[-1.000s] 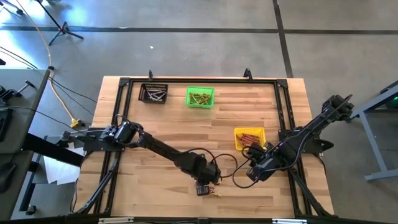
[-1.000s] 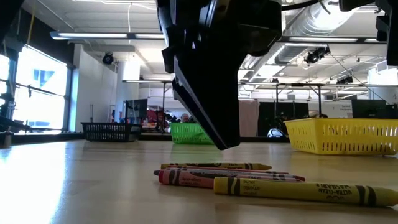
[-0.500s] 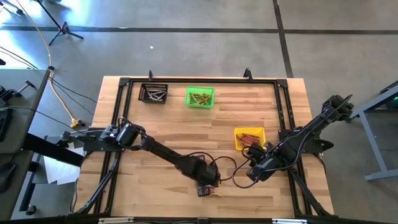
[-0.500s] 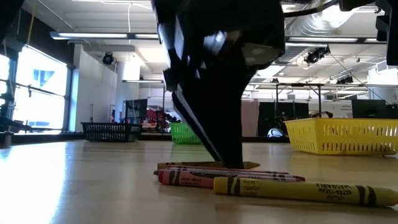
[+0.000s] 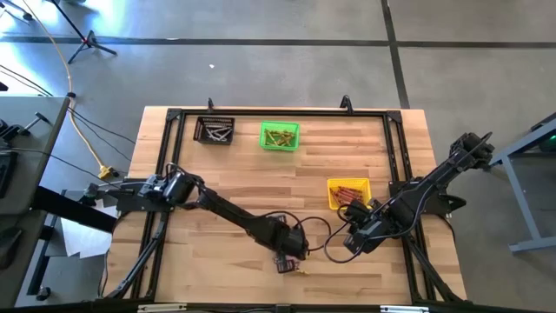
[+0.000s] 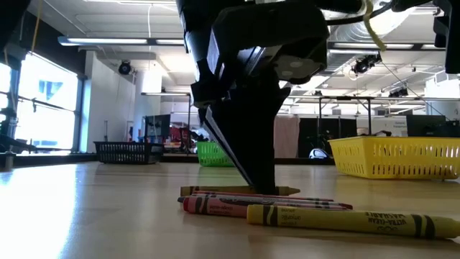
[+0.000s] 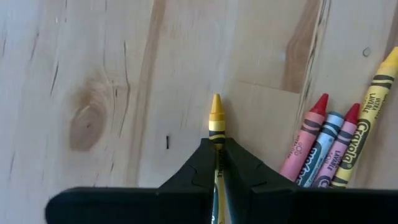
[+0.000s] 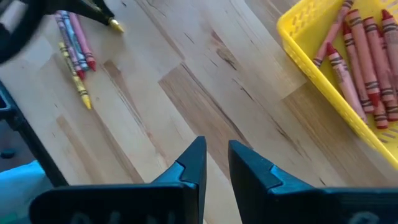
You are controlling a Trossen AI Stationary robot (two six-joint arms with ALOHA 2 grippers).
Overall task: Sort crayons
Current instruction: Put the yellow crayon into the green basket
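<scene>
My left gripper stands at the table's near middle, shut on a yellow crayon at the far side of a small group of crayons. Beside that crayon lie two red crayons, a bluish-grey one and another yellow one, all flat on the wood. My right gripper hovers over bare wood near the yellow bin. Its fingers stand a little apart with nothing between them. My left gripper pinches the yellow crayon's two long sides between its two fingers, a short way behind the pointed tip. The fingers come from above, slanting down. The crayon lies on the table, its tip sticking out past the fingers.
A black bin and a green bin stand at the far side of the table, both holding crayons. The yellow bin holds several red crayons. Bare wood stretches between the bins and the crayon group.
My left gripper has come down from a little above the crayon group to the table, and its fingers now stand on the far yellow crayon. That crayon has shifted slightly; the other crayons lie where they were.
</scene>
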